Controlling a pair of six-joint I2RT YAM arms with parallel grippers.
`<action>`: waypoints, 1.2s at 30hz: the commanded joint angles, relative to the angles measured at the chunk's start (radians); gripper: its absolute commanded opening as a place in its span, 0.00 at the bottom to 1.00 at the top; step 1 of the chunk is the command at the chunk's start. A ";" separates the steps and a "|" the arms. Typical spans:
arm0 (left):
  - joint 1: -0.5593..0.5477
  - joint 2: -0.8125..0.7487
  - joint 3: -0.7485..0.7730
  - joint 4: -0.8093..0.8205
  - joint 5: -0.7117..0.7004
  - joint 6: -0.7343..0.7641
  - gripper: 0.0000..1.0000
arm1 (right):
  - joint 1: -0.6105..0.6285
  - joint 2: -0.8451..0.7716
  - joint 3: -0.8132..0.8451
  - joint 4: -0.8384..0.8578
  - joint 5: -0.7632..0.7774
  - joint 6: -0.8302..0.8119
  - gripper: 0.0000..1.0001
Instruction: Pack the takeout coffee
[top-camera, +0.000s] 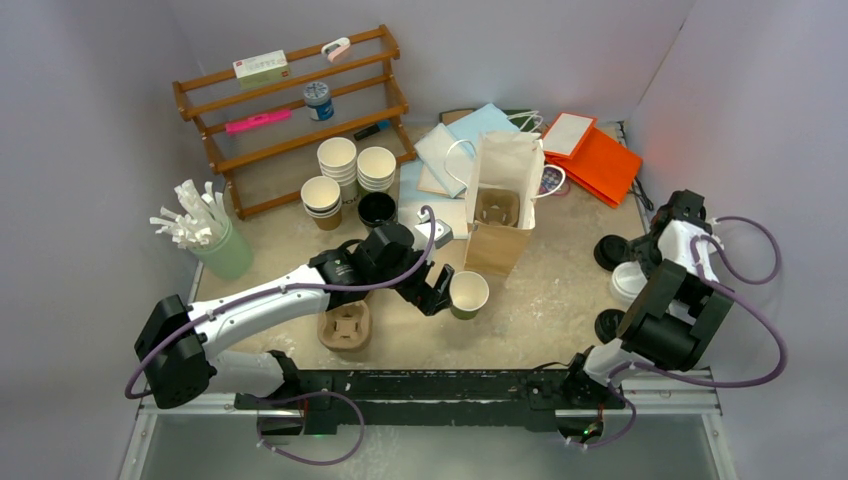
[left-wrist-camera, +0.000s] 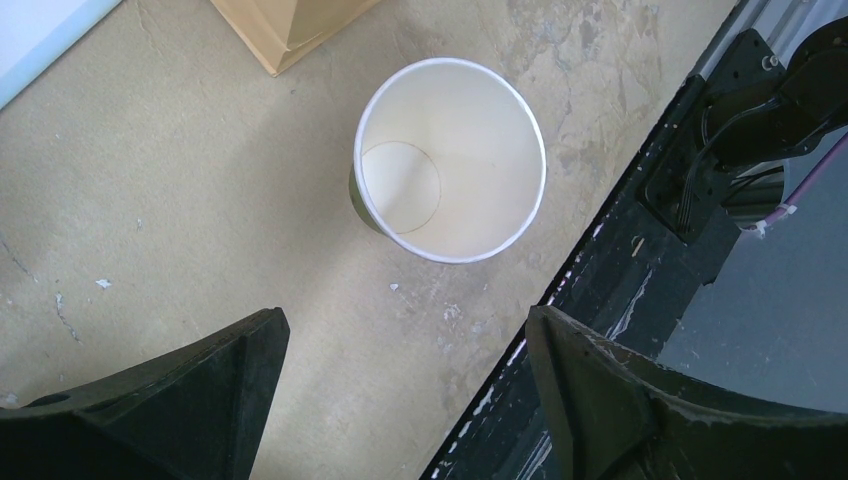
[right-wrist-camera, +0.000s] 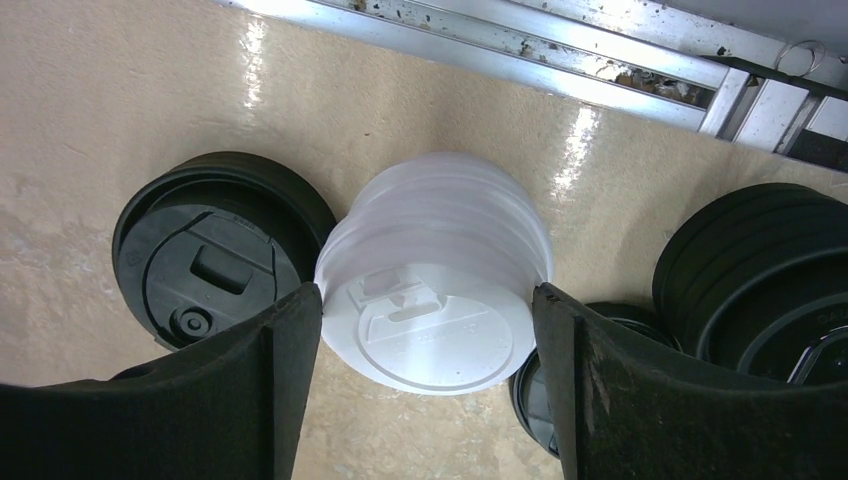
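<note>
One takeout coffee cup (top-camera: 468, 293), green outside and white inside, stands open with no lid near the table's middle; the left wrist view shows its empty inside (left-wrist-camera: 450, 160). My left gripper (top-camera: 437, 290) sits just left of it, open (left-wrist-camera: 405, 325), nothing between the fingers. At the right edge my right gripper (top-camera: 640, 262) reaches down over a stack of white lids (top-camera: 627, 283). In the right wrist view both fingertips touch opposite sides of the white lid stack (right-wrist-camera: 430, 260), so the right gripper (right-wrist-camera: 428, 300) is shut on it while it rests on the table.
A brown paper bag (top-camera: 505, 200) stands open behind the cup, a pulp tray (top-camera: 497, 208) inside. Another pulp tray (top-camera: 345, 328) lies under my left arm. Black lids (right-wrist-camera: 215, 250) (right-wrist-camera: 760, 270) flank the white stack. Spare cup stacks (top-camera: 340, 170), a black cup (top-camera: 377, 210), a wooden rack (top-camera: 290, 110) stand at the back.
</note>
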 joint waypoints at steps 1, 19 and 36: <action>-0.004 0.002 0.042 0.024 0.013 0.008 0.94 | -0.001 -0.002 0.055 -0.043 0.023 0.017 0.76; -0.004 0.015 0.050 0.029 0.027 0.013 0.94 | 0.024 -0.099 0.143 -0.142 -0.122 -0.057 0.76; -0.004 -0.011 0.041 0.025 -0.015 -0.004 0.94 | 0.287 -0.253 0.114 -0.206 -0.286 -0.053 0.73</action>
